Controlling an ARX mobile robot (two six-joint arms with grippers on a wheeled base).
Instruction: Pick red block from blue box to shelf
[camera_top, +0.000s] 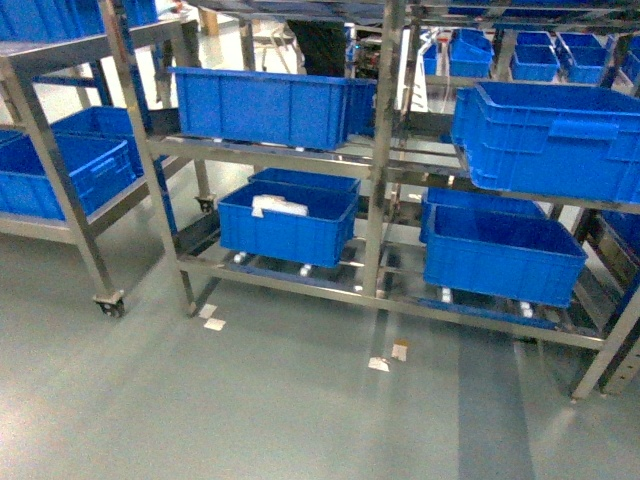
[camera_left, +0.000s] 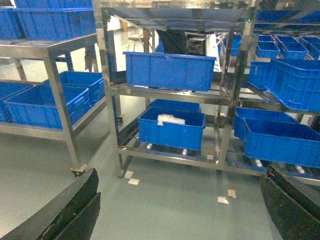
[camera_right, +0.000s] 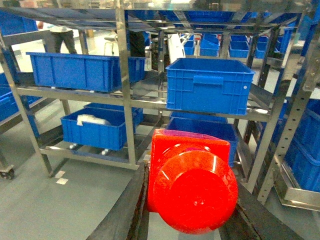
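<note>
The red block (camera_right: 192, 185) fills the bottom of the right wrist view, with its round stud facing the camera. My right gripper (camera_right: 191, 202) is shut on it, one dark finger on each side. In the left wrist view my left gripper (camera_left: 182, 175) stands open over bare floor, holding nothing. The stainless-steel shelf (camera_top: 378, 150) rises straight ahead, and it also shows as the shelf (camera_left: 235, 100) in the left wrist view and the shelf (camera_right: 125, 100) in the right wrist view. Blue boxes are in view on the shelf. Neither gripper shows in the head view.
Dark blue ribbed crates (camera_top: 265, 105) sit on the shelf's tiers, one lower crate (camera_top: 288, 225) holding a white bundle. A second wheeled rack (camera_top: 60, 160) with crates stands at the left. Paper scraps (camera_top: 388, 357) lie on the grey floor. A person (camera_right: 62, 37) stands behind.
</note>
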